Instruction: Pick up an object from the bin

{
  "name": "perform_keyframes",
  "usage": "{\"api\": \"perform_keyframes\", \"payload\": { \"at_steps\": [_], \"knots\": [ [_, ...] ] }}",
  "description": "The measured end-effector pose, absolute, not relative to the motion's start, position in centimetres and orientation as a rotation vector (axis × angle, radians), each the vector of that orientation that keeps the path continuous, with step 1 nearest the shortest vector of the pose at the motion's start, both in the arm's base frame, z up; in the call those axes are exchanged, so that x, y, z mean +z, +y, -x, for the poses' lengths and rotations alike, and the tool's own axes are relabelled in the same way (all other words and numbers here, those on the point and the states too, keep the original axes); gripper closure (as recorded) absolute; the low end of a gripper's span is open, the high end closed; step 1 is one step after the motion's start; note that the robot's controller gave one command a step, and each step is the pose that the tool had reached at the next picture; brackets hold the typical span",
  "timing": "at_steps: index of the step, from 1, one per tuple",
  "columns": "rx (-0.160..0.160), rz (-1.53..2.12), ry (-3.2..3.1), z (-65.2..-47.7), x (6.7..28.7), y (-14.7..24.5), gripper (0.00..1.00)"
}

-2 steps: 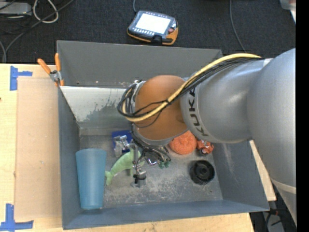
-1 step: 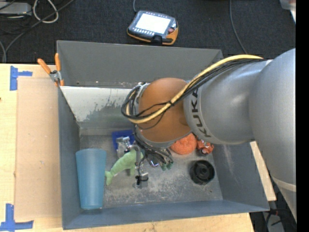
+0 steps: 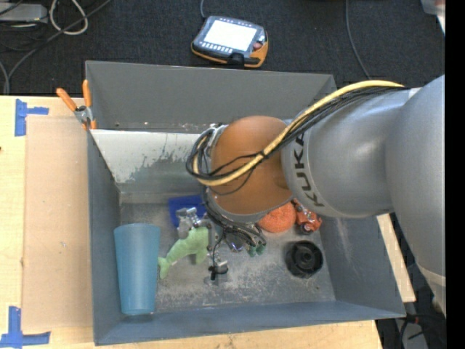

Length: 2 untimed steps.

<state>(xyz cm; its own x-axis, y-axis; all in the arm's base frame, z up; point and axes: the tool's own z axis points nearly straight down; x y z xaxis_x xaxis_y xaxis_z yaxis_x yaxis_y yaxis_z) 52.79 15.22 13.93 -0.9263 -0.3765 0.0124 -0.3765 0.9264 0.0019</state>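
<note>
- One blue cup (image 3: 136, 267) lies tipped on its side along the bin's (image 3: 218, 115) left wall.
- Green floppy toy (image 3: 183, 249) sprawls mid-floor. It is probably the target, since the end effector (image 3: 207, 246) hangs just over it; wide or narrow, I cannot tell.
- Orange ball (image 3: 277, 219) and black cap (image 3: 303, 259) sit near the right wall.
</note>
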Motion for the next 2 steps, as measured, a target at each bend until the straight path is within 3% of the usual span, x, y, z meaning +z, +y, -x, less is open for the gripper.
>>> {"api": "perform_keyframes", "payload": {
  "at_steps": [1,2],
  "knots": [
    [-0.004,-0.953,-2.981,-55.0,8.7,16.2,0.0],
    [-0.004,-0.759,-3.041,-54.2,10.5,14.4,0.0]
  ]
}}
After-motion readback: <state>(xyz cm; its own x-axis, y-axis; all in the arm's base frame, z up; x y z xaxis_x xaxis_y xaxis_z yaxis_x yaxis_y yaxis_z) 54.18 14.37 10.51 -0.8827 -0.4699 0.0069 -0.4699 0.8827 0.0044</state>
